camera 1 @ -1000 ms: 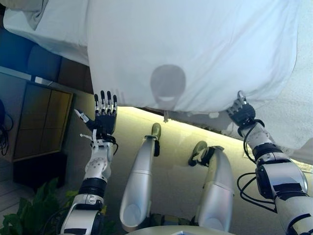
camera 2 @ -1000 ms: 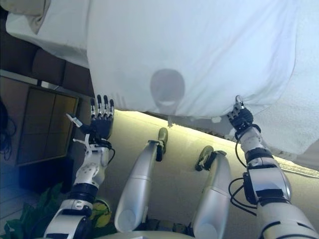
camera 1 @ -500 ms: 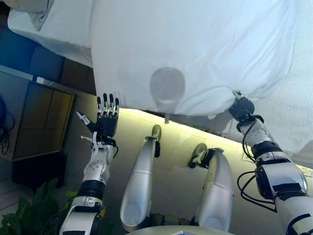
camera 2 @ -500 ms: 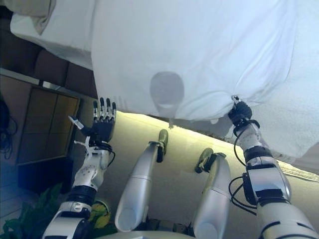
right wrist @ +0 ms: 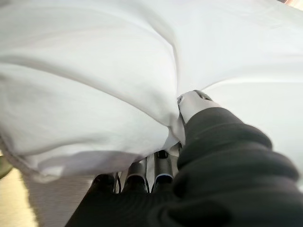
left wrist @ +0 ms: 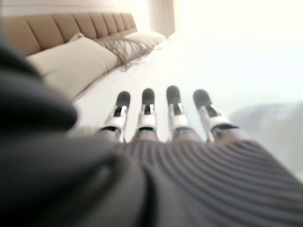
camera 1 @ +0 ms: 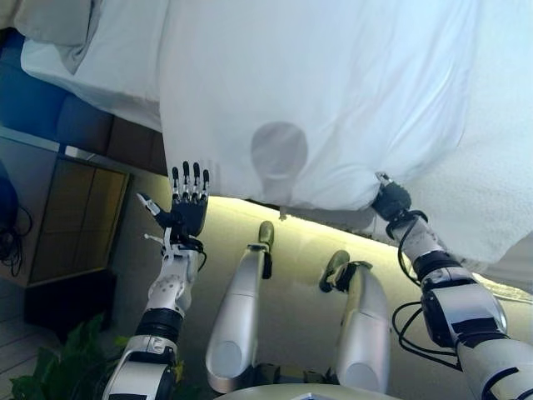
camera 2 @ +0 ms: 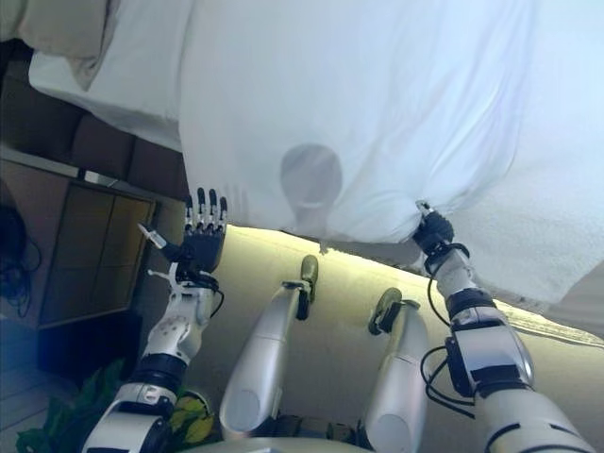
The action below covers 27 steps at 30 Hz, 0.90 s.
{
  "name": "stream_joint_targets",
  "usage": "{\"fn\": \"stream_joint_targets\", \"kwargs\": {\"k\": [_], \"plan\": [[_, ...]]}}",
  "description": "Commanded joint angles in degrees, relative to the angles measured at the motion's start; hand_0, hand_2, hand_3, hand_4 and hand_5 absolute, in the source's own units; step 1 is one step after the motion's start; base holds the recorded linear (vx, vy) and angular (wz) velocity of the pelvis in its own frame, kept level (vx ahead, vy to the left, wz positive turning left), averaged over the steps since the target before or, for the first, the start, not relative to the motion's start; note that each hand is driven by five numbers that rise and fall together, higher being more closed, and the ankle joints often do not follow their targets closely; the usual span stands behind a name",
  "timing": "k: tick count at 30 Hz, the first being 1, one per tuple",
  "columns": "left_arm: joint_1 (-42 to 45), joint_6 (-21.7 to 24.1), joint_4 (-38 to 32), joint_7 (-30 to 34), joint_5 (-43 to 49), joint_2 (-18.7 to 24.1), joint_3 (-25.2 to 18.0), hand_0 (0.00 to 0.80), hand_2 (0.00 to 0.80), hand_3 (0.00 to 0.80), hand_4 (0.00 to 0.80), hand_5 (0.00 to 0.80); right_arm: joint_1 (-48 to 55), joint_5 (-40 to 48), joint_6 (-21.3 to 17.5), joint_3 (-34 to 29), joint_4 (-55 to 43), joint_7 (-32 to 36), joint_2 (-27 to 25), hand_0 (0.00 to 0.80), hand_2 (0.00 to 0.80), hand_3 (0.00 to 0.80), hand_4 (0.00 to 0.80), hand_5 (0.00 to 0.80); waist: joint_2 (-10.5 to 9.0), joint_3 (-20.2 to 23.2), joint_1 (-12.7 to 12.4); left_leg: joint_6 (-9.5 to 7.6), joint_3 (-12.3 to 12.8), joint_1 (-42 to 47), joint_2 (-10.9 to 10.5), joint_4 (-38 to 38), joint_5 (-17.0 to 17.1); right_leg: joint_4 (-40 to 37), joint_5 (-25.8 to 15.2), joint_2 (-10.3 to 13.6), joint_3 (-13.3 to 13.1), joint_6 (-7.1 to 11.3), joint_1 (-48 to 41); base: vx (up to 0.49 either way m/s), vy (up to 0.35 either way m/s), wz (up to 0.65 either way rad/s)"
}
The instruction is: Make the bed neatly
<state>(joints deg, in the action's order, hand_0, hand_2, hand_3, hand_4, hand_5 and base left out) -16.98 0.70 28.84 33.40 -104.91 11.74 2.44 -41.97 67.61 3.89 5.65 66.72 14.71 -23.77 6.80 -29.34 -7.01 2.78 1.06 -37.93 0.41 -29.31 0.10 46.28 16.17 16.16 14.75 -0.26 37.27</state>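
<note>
A white duvet (camera 1: 316, 92) covers the bed and hangs over its near edge. My right hand (camera 1: 390, 200) is shut on the duvet's lower edge, with cloth bunched over its fingers in the right wrist view (right wrist: 142, 123). My left hand (camera 1: 187, 200) is open, fingers straight and spread, held just below the duvet's left corner and apart from it. The left wrist view shows its straight fingers (left wrist: 173, 111) pointing along the bed toward beige pillows (left wrist: 71, 61) and a padded headboard (left wrist: 71, 26).
A white sheet (camera 1: 108, 58) and a beige pillow (camera 1: 58, 21) lie at the upper left. A white textured blanket (camera 1: 500, 192) lies at the right. A wooden nightstand (camera 1: 71, 217) stands left of the bed, a green plant (camera 1: 50, 367) in front of it.
My right hand has moved up and left with the duvet edge, bunching the cloth. My left hand has risen slightly and stays open. The camera has shifted a little.
</note>
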Motion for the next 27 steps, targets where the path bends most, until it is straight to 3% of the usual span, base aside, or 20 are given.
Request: {"fn": "stream_joint_targets", "kwargs": {"k": [1,8,20,27], "plan": [[-0.94,1.90,-0.75,3.85,-2.00,-1.20,0.58,0.000,0.000,0.000,0.000,0.000,0.20,-5.79,3.66,4.67,1.60,3.13,2.84,0.800,0.800,0.800,0.800,0.800,1.12,-0.43,-0.22,-2.59,2.61,4.82,-2.64,-0.31,-6.18,-10.35,-10.56,-0.42,-3.25,3.97,-1.74,0.008,0.078,-0.06],[0.48,4.21,-1.96,5.56,-2.84,-3.99,3.13,0.000,0.000,0.000,0.000,0.000,2.89,-7.99,9.15,8.39,1.27,-0.24,6.55,0.800,0.800,0.800,0.800,0.800,3.20,-0.46,0.71,-2.53,3.54,6.84,-3.63,4.24,-2.84,-15.30,-12.97,-0.38,-2.91,3.56,-3.54,-0.027,0.123,0.03],[3.88,7.74,-4.86,8.17,-4.94,-8.15,6.75,0.000,0.000,0.000,0.000,0.000,8.26,-15.70,12.02,8.47,2.42,-14.34,8.17,0.800,0.800,0.800,0.800,0.800,7.07,-0.46,3.01,-2.38,5.82,5.03,-4.23,7.72,-0.76,-17.31,-13.38,-1.44,-4.54,3.43,-0.12,-0.015,0.110,-0.05],[5.22,9.89,-6.41,8.84,-6.80,-8.73,8.68,0.000,0.000,0.000,0.000,0.000,10.29,-17.40,12.41,7.43,3.52,-18.17,6.96,0.800,0.800,0.800,0.800,0.800,7.52,-0.46,3.78,-1.80,7.36,4.44,-3.50,12.41,1.64,-22.15,-15.94,-2.81,-4.19,4.10,1.24,-0.011,0.051,-0.06]]}}
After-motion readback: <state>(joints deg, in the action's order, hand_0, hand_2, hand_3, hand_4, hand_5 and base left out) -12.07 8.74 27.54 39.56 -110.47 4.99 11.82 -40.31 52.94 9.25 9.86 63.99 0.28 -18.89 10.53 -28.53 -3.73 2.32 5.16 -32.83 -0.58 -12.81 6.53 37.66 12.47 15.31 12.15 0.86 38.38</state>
